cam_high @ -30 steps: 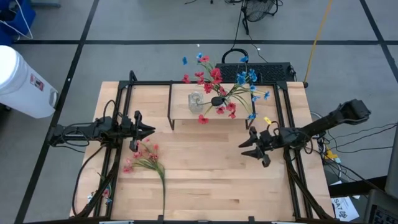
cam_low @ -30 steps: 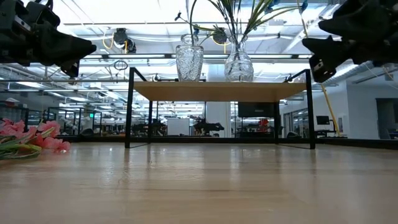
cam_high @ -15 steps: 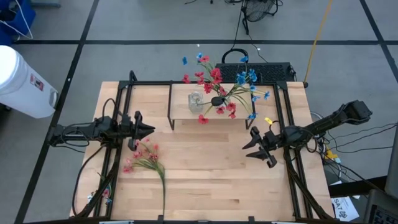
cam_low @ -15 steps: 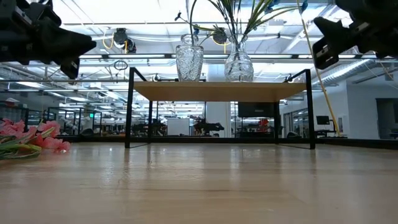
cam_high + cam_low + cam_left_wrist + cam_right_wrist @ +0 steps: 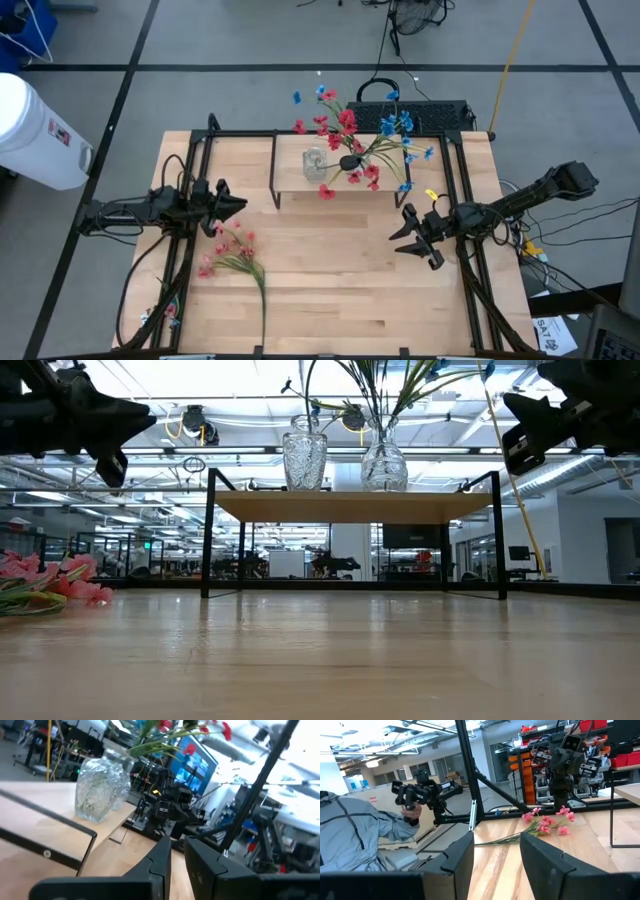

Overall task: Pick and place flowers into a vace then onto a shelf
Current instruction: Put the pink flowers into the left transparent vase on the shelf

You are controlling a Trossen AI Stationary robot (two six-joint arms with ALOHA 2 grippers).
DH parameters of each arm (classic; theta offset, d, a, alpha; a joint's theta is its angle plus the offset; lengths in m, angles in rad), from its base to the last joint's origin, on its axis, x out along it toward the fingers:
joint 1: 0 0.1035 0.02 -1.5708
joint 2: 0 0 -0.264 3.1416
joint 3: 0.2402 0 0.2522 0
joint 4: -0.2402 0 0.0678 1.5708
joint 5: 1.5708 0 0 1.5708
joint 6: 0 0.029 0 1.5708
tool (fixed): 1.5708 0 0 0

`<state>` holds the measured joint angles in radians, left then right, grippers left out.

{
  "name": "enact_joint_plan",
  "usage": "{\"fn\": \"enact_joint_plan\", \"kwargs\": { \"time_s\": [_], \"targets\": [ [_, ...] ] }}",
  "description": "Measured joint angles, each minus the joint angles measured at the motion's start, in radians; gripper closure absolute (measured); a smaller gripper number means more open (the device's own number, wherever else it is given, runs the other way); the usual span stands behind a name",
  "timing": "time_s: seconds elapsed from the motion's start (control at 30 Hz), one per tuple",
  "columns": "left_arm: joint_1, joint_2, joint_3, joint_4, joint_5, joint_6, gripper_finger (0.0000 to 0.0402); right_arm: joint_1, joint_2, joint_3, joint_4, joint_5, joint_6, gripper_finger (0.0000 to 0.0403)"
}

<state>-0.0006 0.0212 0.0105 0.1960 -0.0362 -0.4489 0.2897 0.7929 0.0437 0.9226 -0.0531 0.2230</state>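
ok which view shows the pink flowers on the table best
The high view: the whole pink spray lies flat, stems included. The low view catches only blossoms and some stem at its edge, the right wrist view shows it far off, the left wrist none.
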Motion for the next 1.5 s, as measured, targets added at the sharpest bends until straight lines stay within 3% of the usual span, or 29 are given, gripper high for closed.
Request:
{"fn": "enact_joint_plan", "kwargs": {
  "time_s": [0.13, 0.3, 0.53, 0.93, 1.13, 1.5],
  "targets": [
    [0.000, 0.000, 0.000, 0.000, -0.025, -0.100, 0.0344, 0.000, 0.000, 0.000, 0.000, 0.000, 0.000, 0.0252],
    [0.000, 0.000, 0.000, 0.009, -0.010, -0.130, 0.0344, 0.000, 0.000, 0.000, 0.000, 0.000, 0.000, 0.0252],
    [-0.001, 0.014, 0.000, 0.045, -0.073, -0.175, 0.0344, 0.000, 0.000, -0.001, 0.000, 0.000, 0.000, 0.0252],
    [-0.037, 0.253, 0.062, 0.158, -0.177, -0.170, 0.0344, 0.000, 0.000, -0.001, 0.000, 0.000, 0.000, 0.0252],
    [-0.048, 0.468, 0.252, -0.032, -0.257, -0.178, 0.0344, 0.000, 0.000, -0.001, 0.000, 0.000, 0.000, 0.0252],
    [-0.060, 0.785, 0.589, -0.452, -0.258, -0.349, 0.0344, 0.000, 0.000, -0.001, 0.000, 0.000, 0.000, 0.0252]
  ]
}}
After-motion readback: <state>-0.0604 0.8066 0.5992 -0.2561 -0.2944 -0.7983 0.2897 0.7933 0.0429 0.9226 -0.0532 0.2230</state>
